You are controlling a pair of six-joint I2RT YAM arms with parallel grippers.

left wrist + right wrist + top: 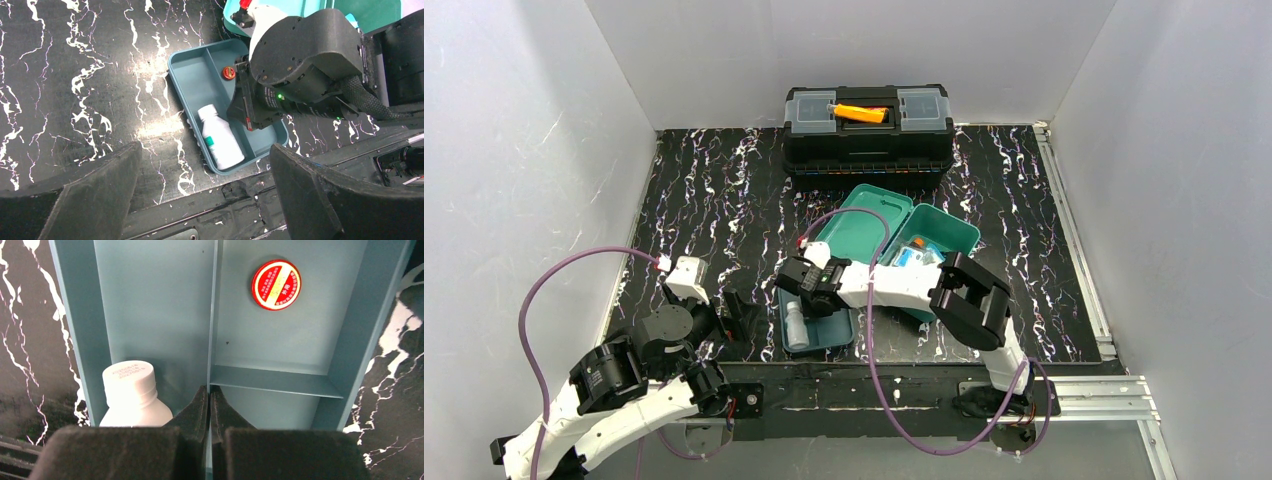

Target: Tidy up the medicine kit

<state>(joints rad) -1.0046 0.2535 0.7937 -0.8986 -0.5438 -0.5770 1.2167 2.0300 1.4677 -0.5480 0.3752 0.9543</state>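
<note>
While the left pincer hangs released, its jaws wide apart, over the near edge of the worktop just left of the inner tray, the right pincer is clenched on the tray's upright divider wall, with the thin teal sheet pinched between its dark fingertips. The inner tray lies out on the worktop, just in front of the medicine kit, which stands open near the middle with its lid laid back to the left. A white bottle lies in the tray's left compartment. A small red round tin rests across the divider, in the farther right compartment. A black toolbox sits behind the kit.
</note>
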